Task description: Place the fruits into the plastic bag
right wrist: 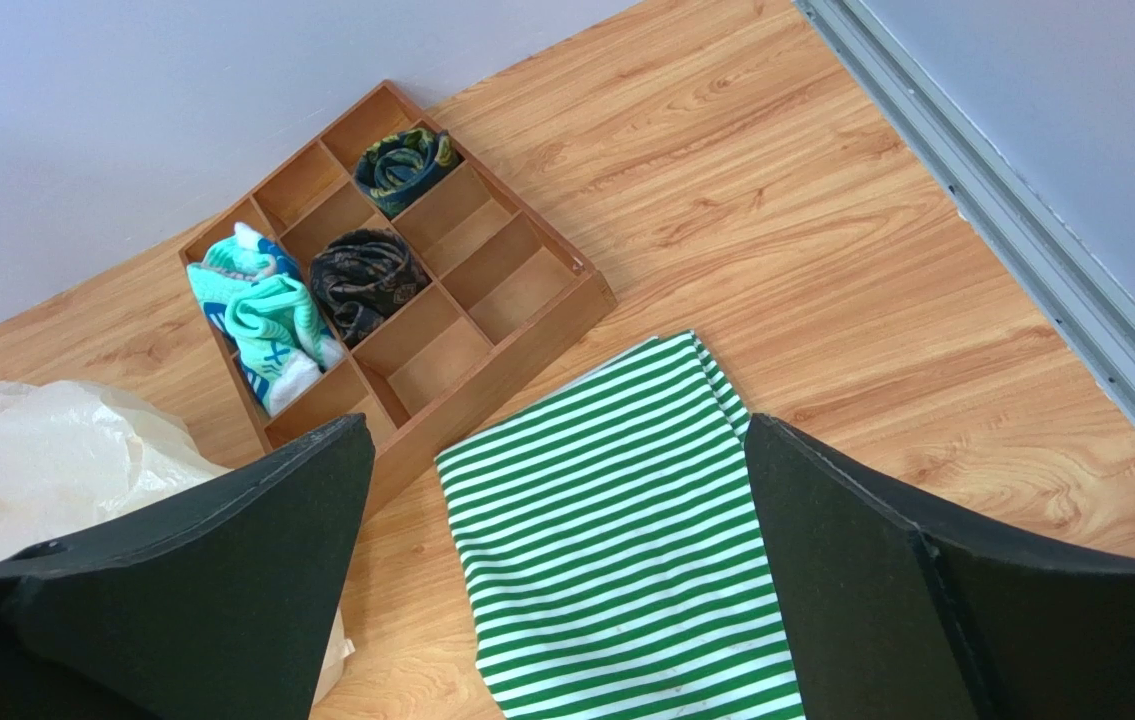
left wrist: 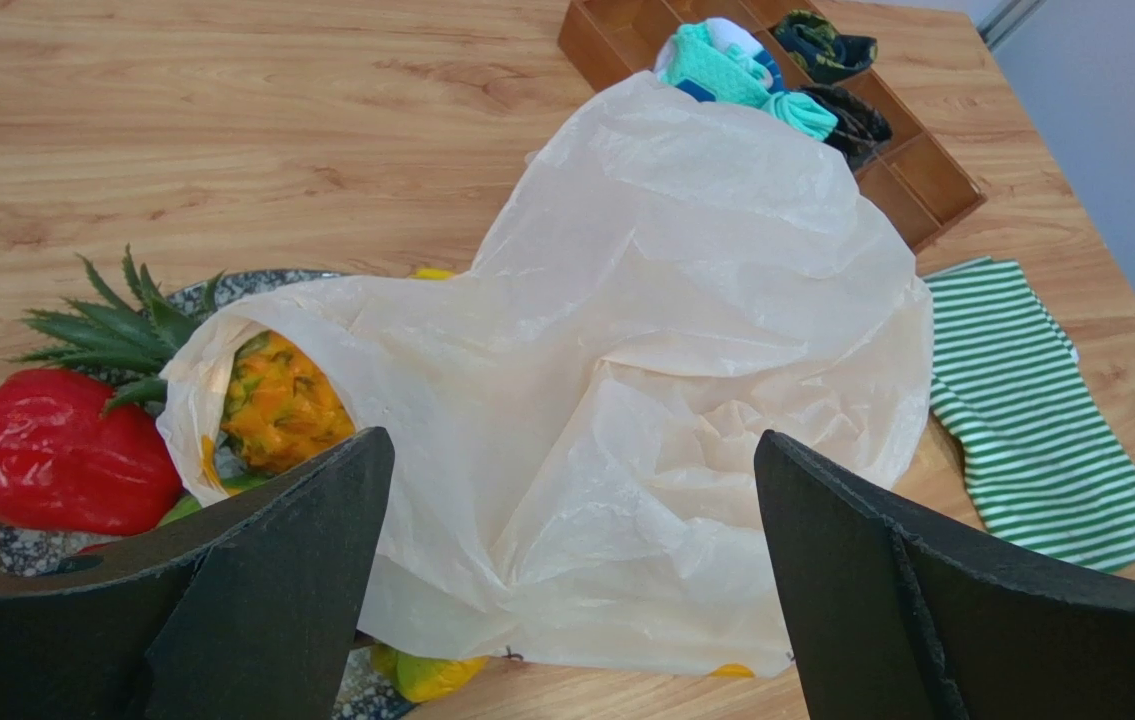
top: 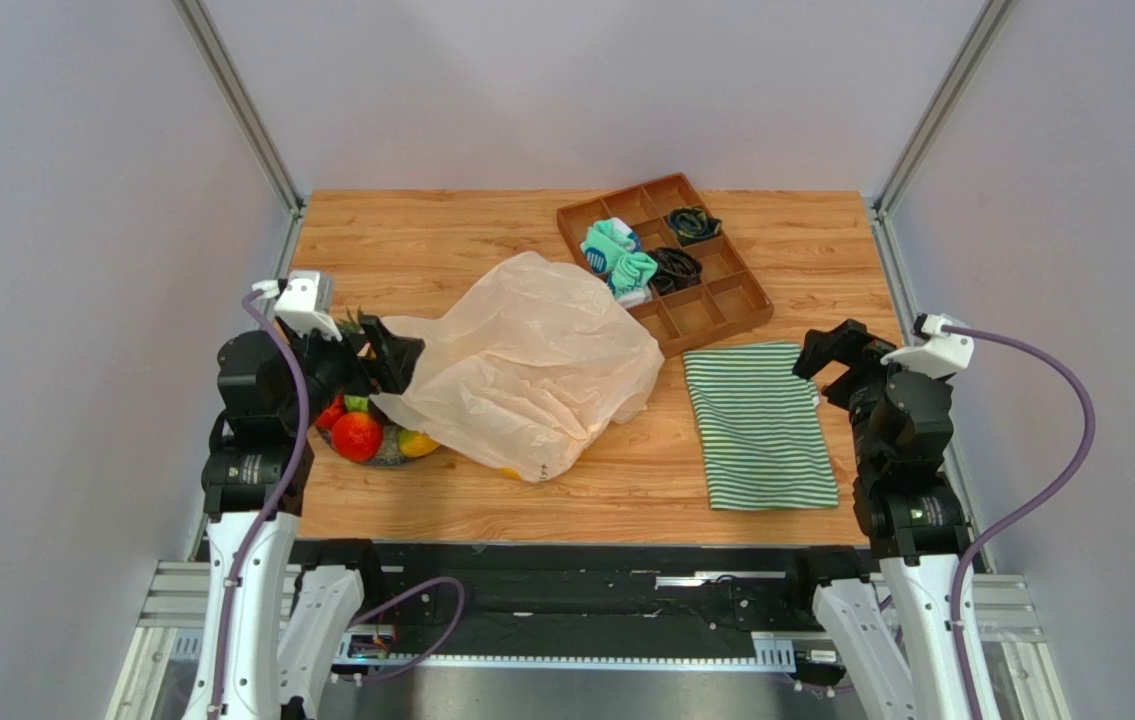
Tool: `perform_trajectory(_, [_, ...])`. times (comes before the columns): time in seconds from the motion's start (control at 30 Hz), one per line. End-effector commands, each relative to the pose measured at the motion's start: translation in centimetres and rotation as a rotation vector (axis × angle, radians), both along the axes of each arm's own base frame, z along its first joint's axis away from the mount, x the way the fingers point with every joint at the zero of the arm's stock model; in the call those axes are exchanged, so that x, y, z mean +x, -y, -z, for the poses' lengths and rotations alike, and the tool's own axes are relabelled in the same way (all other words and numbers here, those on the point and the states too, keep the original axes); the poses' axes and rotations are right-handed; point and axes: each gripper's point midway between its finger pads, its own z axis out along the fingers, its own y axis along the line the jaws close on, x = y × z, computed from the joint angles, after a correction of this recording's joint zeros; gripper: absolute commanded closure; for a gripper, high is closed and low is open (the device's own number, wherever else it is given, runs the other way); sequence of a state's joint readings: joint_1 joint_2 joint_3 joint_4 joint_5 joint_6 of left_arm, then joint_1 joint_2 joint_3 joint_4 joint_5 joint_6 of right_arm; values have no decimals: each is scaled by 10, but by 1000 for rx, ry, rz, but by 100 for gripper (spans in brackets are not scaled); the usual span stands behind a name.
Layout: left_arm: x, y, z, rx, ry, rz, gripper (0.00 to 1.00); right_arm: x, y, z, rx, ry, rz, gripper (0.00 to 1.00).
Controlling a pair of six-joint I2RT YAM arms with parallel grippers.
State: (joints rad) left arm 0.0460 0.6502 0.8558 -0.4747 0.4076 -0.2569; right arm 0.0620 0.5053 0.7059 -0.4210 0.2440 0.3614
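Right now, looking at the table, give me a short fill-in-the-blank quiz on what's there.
1. The plastic bag lies between the fruits and the green-and-white ____ cloth.
2. The bag's edge drapes over the spiky-topped orange ____.
3. The left gripper and the right gripper are both ____ and empty.
Answers: striped; pineapple; open.

Robot lab test cell: wooden tabletop [top: 438,240] boxed in by plain grey panels [top: 77,225], aluminium frame rails [top: 235,90], arms bolted at bottom edge.
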Motion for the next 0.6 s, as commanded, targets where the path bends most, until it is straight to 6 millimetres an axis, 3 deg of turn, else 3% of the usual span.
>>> perform_trajectory(0.0, [5, -4, -12, 0, 31, -20, 1, 0, 1, -13, 3, 50, 4, 1])
perform_trajectory(0.27, [10, -6, -5, -10, -13, -43, 1, 1, 0, -12, 2, 47, -3, 2])
perform_trajectory(0.57, [27, -10, 44, -15, -211, -62, 1, 0, -5, -15, 0, 42, -31, 3])
